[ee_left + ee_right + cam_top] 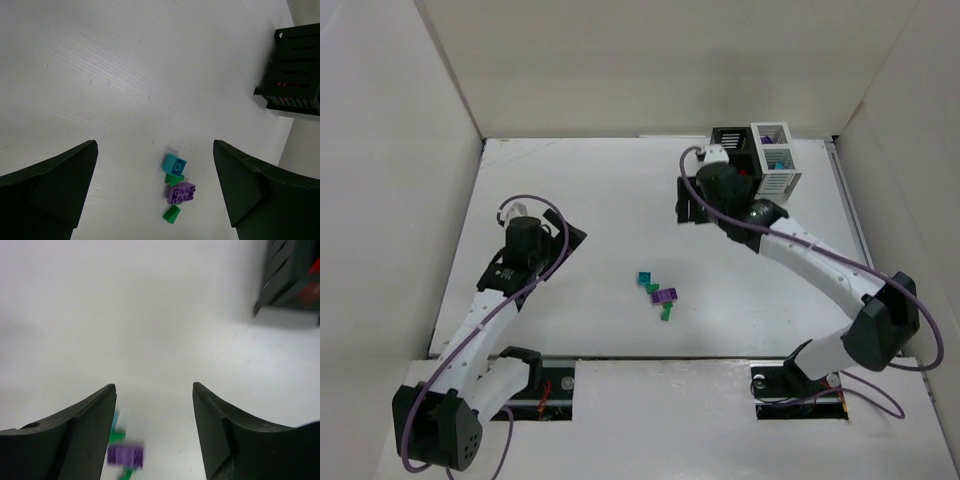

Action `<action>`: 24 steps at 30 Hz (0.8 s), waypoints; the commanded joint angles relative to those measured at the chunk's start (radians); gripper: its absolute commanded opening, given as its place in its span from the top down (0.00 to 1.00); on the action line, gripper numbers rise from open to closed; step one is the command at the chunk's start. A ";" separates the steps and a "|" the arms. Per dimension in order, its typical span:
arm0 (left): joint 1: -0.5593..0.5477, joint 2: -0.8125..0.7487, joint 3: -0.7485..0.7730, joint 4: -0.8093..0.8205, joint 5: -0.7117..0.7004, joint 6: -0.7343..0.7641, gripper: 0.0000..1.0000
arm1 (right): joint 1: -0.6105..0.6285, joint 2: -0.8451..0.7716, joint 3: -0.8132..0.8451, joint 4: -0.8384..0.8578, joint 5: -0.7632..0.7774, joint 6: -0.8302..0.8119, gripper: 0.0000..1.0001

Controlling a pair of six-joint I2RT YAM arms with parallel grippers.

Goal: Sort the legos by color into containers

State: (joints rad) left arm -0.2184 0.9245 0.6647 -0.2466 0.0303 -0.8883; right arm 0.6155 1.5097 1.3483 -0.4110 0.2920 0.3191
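A small heap of legos lies mid-table: a teal brick [644, 278], a green one [653, 288], a purple one [667, 296] and another green one [666, 313]. The left wrist view shows them between my fingers: teal [174, 163], green [174, 179], purple [181, 192], green [171, 214]. My left gripper [565, 238] [154, 142] is open and empty, well left of the heap. My right gripper [692, 205] [154, 386] is open and empty, beside the joined containers, black [730, 148] and white [775, 160]. The purple brick [125, 456] shows blurred in the right wrist view.
The black container [295, 70] stands at the far right of the left wrist view, and at the top right of the right wrist view [292, 275] with red pieces inside. White walls enclose the table on three sides.
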 commanded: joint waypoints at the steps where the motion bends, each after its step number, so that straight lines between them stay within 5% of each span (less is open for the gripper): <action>1: 0.002 -0.052 -0.043 -0.031 0.051 -0.012 0.00 | 0.113 -0.054 -0.179 -0.087 -0.016 0.152 0.32; 11: -0.007 -0.222 -0.132 -0.106 0.111 0.000 0.00 | 0.518 -0.060 -0.413 -0.115 0.015 0.537 0.32; 24: -0.007 -0.361 -0.142 -0.221 0.083 0.011 0.00 | 0.553 0.139 -0.371 -0.057 0.079 0.638 0.36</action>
State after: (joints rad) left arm -0.2222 0.5930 0.5346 -0.4435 0.1226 -0.8875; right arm 1.1656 1.6390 0.9474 -0.5129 0.3370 0.9138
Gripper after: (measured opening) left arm 0.997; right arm 0.643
